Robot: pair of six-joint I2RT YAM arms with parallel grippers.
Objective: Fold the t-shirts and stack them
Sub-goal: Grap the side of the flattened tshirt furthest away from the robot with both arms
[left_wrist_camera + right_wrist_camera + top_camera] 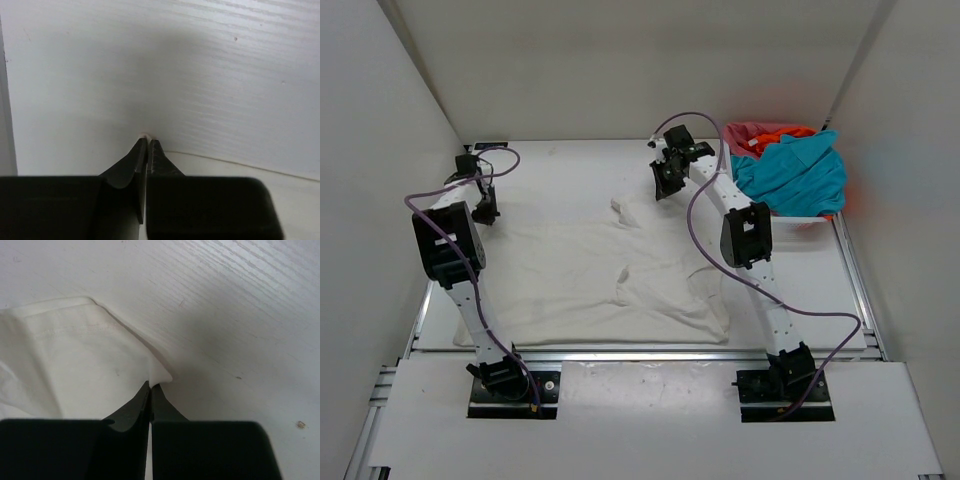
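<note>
A white t-shirt (580, 280) lies spread flat across the middle of the table. My left gripper (488, 212) is at its far left corner. In the left wrist view that gripper (149, 139) is shut, with a sliver of white cloth at its tips and more of the shirt (300, 200) to the right. My right gripper (662, 190) is at the shirt's far right part. In the right wrist view it (151, 385) is shut on a lifted fold of the white shirt (65, 355). A teal-blue shirt (795, 170), an orange one (790, 130) and a pinkish-red one (750, 130) are heaped at the far right.
The coloured shirts sit in a white mesh basket (800, 222) in the table's far right corner. White walls close in the table at the left, back and right. Purple cables (695, 215) loop off both arms.
</note>
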